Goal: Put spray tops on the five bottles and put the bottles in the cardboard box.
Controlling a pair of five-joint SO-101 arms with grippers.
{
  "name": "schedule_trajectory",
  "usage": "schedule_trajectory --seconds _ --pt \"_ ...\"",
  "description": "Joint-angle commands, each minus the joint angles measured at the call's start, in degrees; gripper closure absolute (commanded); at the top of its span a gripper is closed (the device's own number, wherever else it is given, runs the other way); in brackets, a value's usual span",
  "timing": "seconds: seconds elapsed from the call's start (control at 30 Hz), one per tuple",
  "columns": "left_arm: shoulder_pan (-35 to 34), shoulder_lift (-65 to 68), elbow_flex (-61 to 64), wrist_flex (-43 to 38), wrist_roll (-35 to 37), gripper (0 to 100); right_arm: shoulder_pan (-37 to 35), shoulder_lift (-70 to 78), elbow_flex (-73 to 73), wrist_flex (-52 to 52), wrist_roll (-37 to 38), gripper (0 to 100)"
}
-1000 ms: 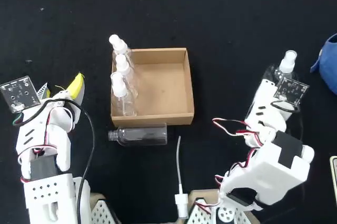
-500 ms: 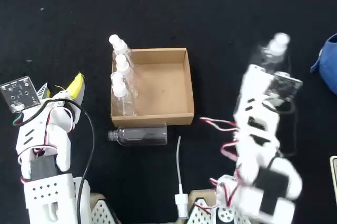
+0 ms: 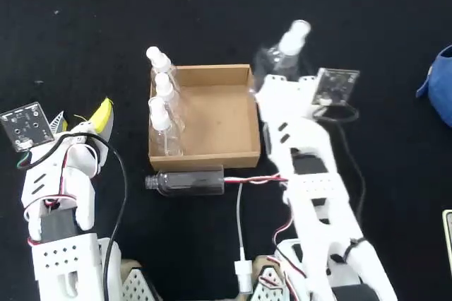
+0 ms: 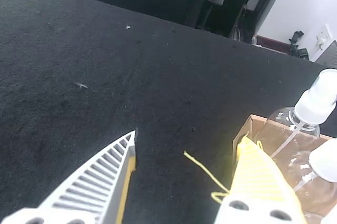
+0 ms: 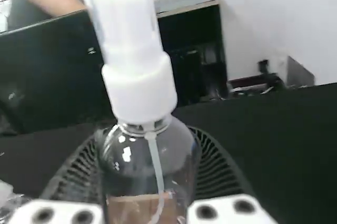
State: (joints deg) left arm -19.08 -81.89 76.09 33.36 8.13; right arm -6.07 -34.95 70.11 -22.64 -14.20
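Grip first: my right tool [image 3: 277,78] pinched the capped bottle [image 3: 289,39] upright, I judged to clear the cardboard box [image 3: 212,69] wall just beside it. My left tool [image 4: 187,142] hung spread and empty; an uncapped bottle [image 3: 187,181] lay in front of the box.

Worktop: matte black worktop [image 3: 85,32] was unpatterned.
Box: square brown cardboard box [image 3: 205,157] was plain.
Bottles: clear plastic bottles [image 3: 169,138] carried white spray tops [image 3: 154,54].
Gripper: ribbed left gripper [image 4: 187,140] was white and yellow.

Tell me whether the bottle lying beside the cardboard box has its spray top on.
Off. The lying bottle shows a bare, open neck, and a loose spray top lies apart from it.
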Motion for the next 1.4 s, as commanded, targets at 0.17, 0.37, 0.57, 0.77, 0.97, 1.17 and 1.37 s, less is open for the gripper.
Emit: schedule_trajectory --seconds 0.17,0.37,0.57,0.77,0.97,1.17,1.37 --pt "0.2 -0.7 -0.7 -1.4 -0.1 82 -6.5 12.4 -1.3 -20.0 -0.4 98.8" --pt "0.2 -0.7 -0.7 -1.4 -0.1 82 -7.2 23.1 -7.0 -20.8 -0.4 98.8" --pt "0.5 -0.7 -0.7 -1.4 -0.1 82 -7.6 30.5 -7.7 -30.9 4.0 98.8" --pt "0.4 -0.7 -0.7 -1.4 -0.1 82 -10.9 39.5 -8.0 -39.2 7.4 98.8" --pt "0.3 -0.7 -0.7 -1.4 -0.1 82 -11.1 46.4 -10.9 -42.9 7.6 98.7" --pt "0.3 -0.7 -0.7 -1.4 -0.1 82 -11.3 49.6 -12.9 -42.7 7.6 98.7" --pt "0.4 -0.7 -0.7 -1.4 -0.1 82 -11.2 53.8 -15.1 -43.2 7.6 98.7"
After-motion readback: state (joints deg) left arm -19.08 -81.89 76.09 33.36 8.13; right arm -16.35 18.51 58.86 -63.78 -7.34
